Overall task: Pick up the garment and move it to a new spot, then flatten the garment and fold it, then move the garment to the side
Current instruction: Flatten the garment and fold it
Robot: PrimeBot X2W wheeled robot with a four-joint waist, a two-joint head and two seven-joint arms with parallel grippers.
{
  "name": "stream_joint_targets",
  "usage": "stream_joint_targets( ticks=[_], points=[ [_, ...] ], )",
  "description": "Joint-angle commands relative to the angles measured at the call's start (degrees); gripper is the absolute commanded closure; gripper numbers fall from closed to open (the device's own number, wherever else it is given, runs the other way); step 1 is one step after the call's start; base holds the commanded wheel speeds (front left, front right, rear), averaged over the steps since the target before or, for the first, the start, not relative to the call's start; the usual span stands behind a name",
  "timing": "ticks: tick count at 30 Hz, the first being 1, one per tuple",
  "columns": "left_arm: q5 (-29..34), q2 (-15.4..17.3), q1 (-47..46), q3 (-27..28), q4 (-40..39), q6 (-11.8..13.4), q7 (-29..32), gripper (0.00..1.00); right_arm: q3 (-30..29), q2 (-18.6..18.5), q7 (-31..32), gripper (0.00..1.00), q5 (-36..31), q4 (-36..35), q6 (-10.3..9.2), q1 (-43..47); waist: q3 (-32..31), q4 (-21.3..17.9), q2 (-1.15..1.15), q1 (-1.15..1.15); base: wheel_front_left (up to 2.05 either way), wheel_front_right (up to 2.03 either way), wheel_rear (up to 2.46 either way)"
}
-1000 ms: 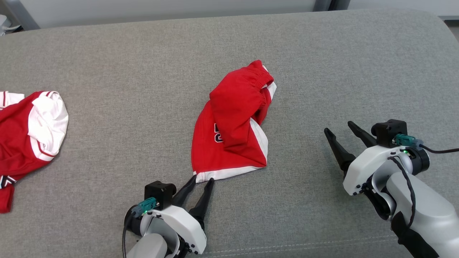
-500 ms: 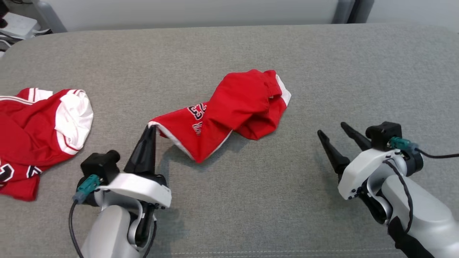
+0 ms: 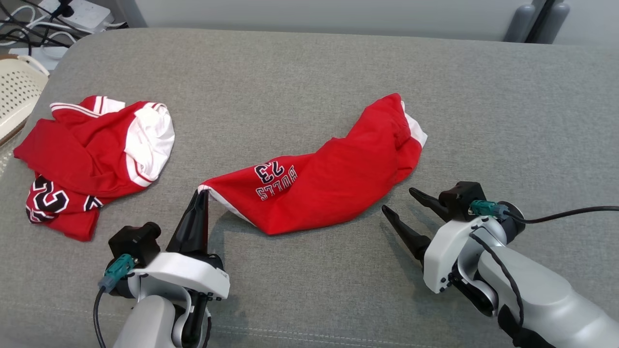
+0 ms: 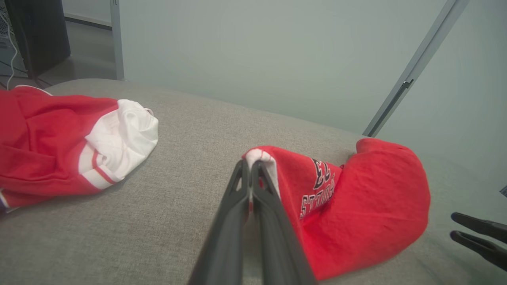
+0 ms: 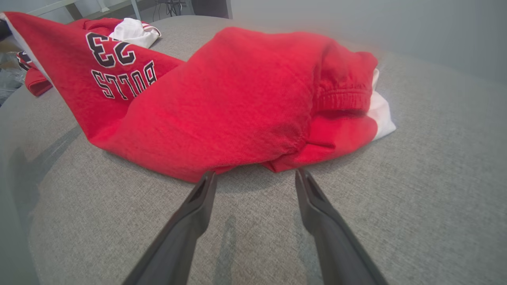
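Head view: the red shorts [image 3: 333, 179] lie stretched across the middle of the grey cushion [image 3: 309, 72], waistband toward its far right. Their white-trimmed hem corner is raised off the fabric and pinched in the left gripper [image 3: 200, 195], jaws together on it. The right gripper [image 3: 398, 199] stands near the shorts' right side, jaws apart and holding nothing. A red-and-white jersey [image 3: 87, 150] lies crumpled near the cushion's left edge. Beyond that edge is a cream basket [image 3: 22, 89]; its contents cannot be made out.

Left wrist view: the left gripper [image 4: 251, 164] is clamped on the white hem, with the shorts [image 4: 368, 198] trailing right and the jersey [image 4: 59, 146] at left.

Right wrist view: the right gripper [image 5: 255, 175] has its tips spread, just short of the shorts' [image 5: 237, 95] near edge.
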Motion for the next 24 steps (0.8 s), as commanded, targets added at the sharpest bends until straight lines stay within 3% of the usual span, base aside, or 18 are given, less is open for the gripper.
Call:
stream_joint_targets(
  ticks=[1,16,17,18,19,20,24],
  points=[
    [-0.2,0.9,-1.5,1.4,-1.4,-0.1,-0.3,1.00,0.5,0.5,0.0,0.00,0.6,-0.3,-0.01,-0.2,0.5,0.8,0.00,0.00,0.00,0.00,0.00],
    [-0.9,0.9,-2.6,-2.3,-3.9,0.1,-0.3,1.00,2.3,4.2,0.4,0.00,10.7,8.1,-0.01,-3.3,2.4,7.3,0.00,0.00,0.00,0.00,0.00],
    [-0.9,0.9,-2.6,-2.6,-3.9,0.1,-0.3,1.00,2.7,4.4,0.4,0.09,11.1,8.3,-0.01,-3.4,2.4,7.6,0.00,0.00,0.00,0.00,0.00],
    [-1.0,0.9,-2.6,-2.8,-3.9,0.1,-0.3,1.00,2.7,4.6,0.1,0.62,11.7,8.3,-0.01,-3.5,2.4,7.8,0.00,0.00,0.00,0.00,0.00],
    [-1.0,0.9,-2.6,-3.0,-3.9,0.1,-0.3,1.00,2.7,4.7,-0.2,0.89,12.2,8.3,-0.01,-3.7,2.4,8.0,0.00,0.00,0.00,0.00,0.00],
    [-1.0,0.9,-2.5,-3.2,-3.9,0.1,-0.3,1.00,2.6,4.6,-0.5,1.00,12.5,8.2,-0.01,-3.9,2.4,8.1,0.00,0.00,0.00,0.00,0.00],
    [-0.5,0.9,-2.1,-2.4,-4.2,0.1,-0.3,1.00,0.9,3.3,-1.4,1.00,14.1,6.6,-0.01,-4.1,1.3,7.4,0.00,0.00,0.00,0.00,0.00]
  ],
)
